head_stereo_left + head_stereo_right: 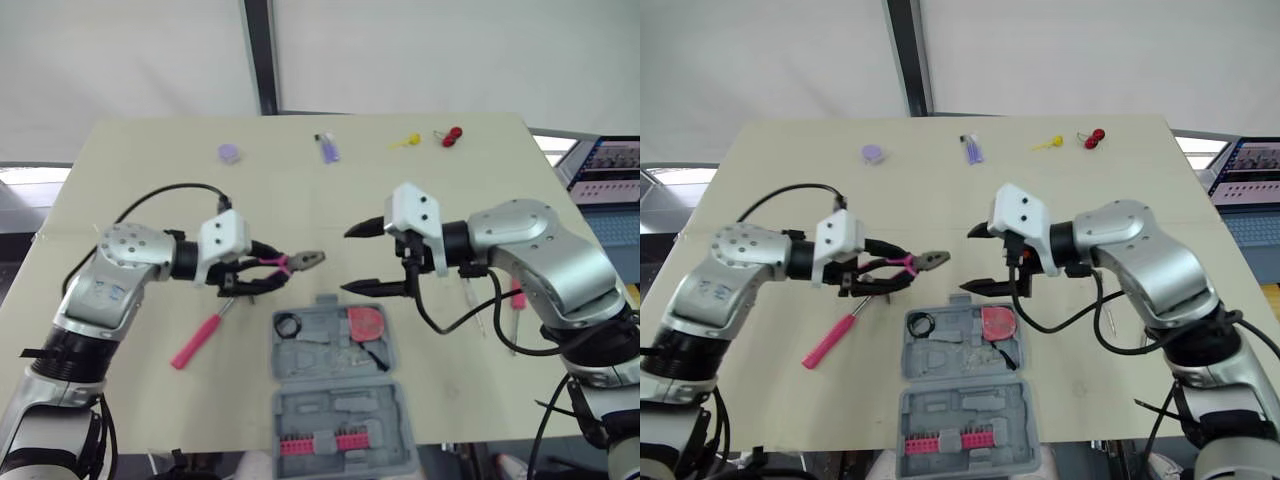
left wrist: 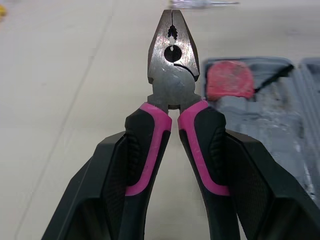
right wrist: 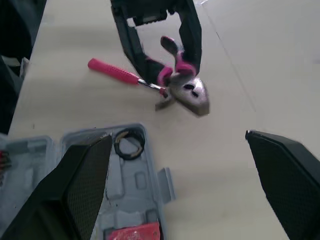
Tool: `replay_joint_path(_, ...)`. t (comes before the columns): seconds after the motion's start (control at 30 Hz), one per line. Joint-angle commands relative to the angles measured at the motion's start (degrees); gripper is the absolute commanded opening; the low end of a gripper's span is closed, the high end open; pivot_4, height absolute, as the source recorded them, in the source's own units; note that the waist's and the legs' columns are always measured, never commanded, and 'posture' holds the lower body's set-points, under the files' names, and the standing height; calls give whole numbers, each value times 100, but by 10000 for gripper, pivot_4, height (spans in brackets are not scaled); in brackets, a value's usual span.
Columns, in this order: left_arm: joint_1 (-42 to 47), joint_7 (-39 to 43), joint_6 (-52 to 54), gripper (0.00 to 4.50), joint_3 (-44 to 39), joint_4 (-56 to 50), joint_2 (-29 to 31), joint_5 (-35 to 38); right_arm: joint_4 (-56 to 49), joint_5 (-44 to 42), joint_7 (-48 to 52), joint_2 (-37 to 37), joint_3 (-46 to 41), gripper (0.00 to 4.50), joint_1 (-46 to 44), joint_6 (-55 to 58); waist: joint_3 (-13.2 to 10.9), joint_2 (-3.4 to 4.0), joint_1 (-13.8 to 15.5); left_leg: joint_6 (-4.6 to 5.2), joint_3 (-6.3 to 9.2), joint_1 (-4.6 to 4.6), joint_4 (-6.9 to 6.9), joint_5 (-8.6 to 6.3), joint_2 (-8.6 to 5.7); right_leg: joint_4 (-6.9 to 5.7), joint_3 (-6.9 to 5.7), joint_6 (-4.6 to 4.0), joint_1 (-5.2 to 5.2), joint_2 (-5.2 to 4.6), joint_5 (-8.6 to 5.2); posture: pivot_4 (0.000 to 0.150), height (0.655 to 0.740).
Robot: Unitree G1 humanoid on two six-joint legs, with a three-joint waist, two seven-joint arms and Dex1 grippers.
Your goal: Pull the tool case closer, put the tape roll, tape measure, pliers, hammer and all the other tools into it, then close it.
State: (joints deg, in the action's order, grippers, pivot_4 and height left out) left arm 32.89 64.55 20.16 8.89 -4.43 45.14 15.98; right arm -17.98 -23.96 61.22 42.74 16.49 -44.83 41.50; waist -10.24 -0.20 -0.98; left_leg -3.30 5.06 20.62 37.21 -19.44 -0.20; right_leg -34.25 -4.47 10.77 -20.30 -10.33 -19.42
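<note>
— Where were the pliers (image 2: 172, 65)?
— In the left claw (image 1: 268, 272), left of centre in the head view. It was pinching their pink-and-black handles, and the closed metal nose pointed toward the middle of the frame.
— And the right claw (image 1: 347, 261)?
— Right of centre, facing the pliers, with its two black fingers spread wide and nothing between them.
— The tool case (image 1: 310, 352)?
— Open on the tabletop (image 1: 150, 180) at lower centre, just below both claws. The red tape measure (image 1: 366, 322) sat in its upper half, and the black tape roll (image 1: 287, 325) lay in that half's left corner.
— The hammer (image 1: 200, 338)?
— On the tabletop left of the case, under the left claw, with its pink handle slanting toward the lower left.
</note>
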Motion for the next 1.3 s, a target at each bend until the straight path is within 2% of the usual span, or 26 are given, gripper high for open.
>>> replay_joint_path(0.03,206,267,-213,23216,177,-177,-3,-129,-293,171,60,-22,255,45000,-155,69,0,0,-7,0,0,1,0,0,0,0,0,0,-1,0,0,1500,7400)
replay_joint_path(0.27,259,383,-79,23216,555,-325,-119,-333,-466,404,124,-187,877,45000,-444,438,0,0,-55,0,1,7,0,0,0,-14,1,0,-16,-1,0,1500,7400)
replay_joint_path(0.53,214,240,31,23216,572,-450,-263,-429,-387,740,1,-363,1362,45000,-544,719,0,0,-55,0,1,7,7,0,0,-25,1,0,-19,-1,0,1500,7400)
replay_joint_path(0.83,132,178,31,23216,583,-503,-327,-479,-184,997,-57,-566,1422,45000,-544,760,0,0,-55,0,2,8,9,0,0,-30,1,0,-22,-2,0,1500,7400)
replay_joint_path(0.93,125,183,37,23216,582,-507,-346,-479,-109,1090,-71,-603,1424,35980,-538,719,0,0,-57,0,2,8,10,0,0,-32,1,0,-23,-2,0,1500,7400)
replay_joint_path(1.07,123,186,26,23216,606,-491,-361,-499,-45,1184,-64,-636,1412,16443,-534,680,0,0,-59,0,2,8,10,0,0,-36,1,0,-26,-2,0,1500,7400)
replay_joint_path(1.3,127,193,9,23216,628,-480,-397,-506,-3,1271,-60,-678,1378,16443,-534,663,0,0,-59,0,2,8,11,0,0,-42,1,0,-27,-2,0,1500,7400)
